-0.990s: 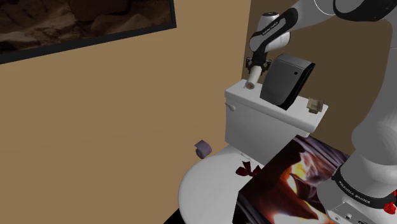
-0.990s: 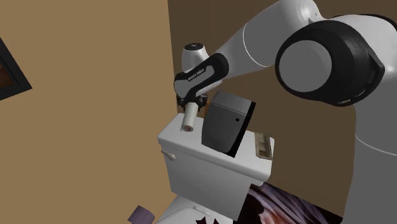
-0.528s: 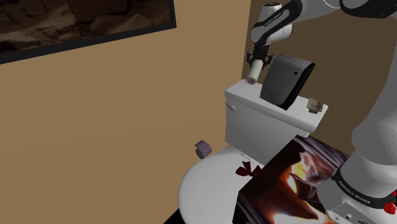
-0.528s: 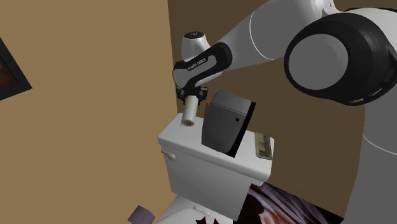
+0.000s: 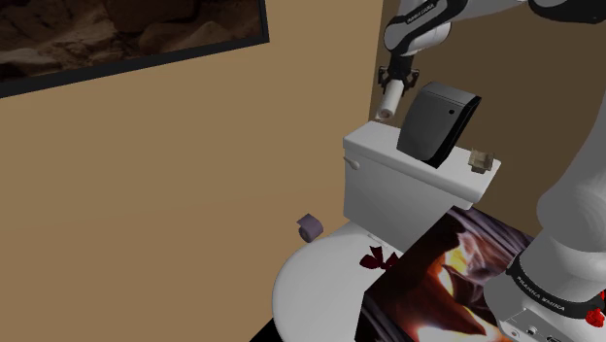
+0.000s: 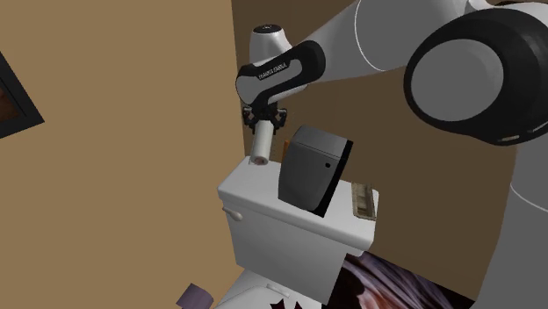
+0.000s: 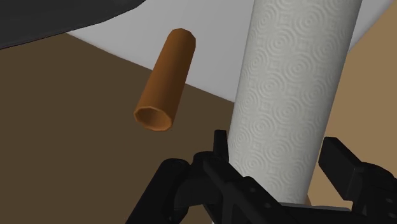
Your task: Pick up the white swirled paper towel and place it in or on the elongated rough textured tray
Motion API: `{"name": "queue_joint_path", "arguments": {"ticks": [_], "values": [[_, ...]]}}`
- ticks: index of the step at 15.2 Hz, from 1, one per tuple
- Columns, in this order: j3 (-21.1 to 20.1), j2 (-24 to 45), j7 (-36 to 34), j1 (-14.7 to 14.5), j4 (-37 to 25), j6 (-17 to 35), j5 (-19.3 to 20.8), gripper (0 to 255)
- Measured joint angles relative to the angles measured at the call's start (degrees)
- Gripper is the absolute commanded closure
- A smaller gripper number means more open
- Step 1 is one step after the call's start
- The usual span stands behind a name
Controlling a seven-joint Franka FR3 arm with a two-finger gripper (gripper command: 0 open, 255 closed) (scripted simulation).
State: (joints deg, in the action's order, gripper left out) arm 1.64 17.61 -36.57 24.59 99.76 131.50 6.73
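Toilet tank (image 6: 279, 235) beneath pincer (image 6: 264, 124) w/ paper towel (image 6: 261, 146); towel ends off-frame, wrist view

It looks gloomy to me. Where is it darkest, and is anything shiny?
Shoulder view: dim overall, a pale sheen on the black box. Second exterior view: the back wall is darker brown than the tan side wall. Wrist view: the paper towel roll is brightest, its swirls plain.
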Motion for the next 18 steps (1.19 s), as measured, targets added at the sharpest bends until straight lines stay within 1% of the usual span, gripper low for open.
{"name": "queue_joint_path", "arguments": {"ticks": [7, 8, 11, 12, 14, 15, 18], "values": [[-0.14, -1.55, 0.39, -0.11, -3.16, -4.72, -0.28, 255], [-0.08, -2.67, 0.64, 0.03, -2.23, -4.89, -0.33, 255], [0.39, -7.52, 1.97, 0.94, 4.30, -3.08, -0.53, 255], [0.59, -10.09, 2.45, 1.25, 7.75, -2.16, -0.55, 255], [1.11, -13.66, 3.89, 2.00, 11.30, -1.14, -0.88, 255], [1.42, -16.19, 4.44, 2.36, 14.73, -0.13, -0.86, 255], [2.39, -21.73, 6.28, 3.32, 21.89, 0.82, -0.84, 255]]}}
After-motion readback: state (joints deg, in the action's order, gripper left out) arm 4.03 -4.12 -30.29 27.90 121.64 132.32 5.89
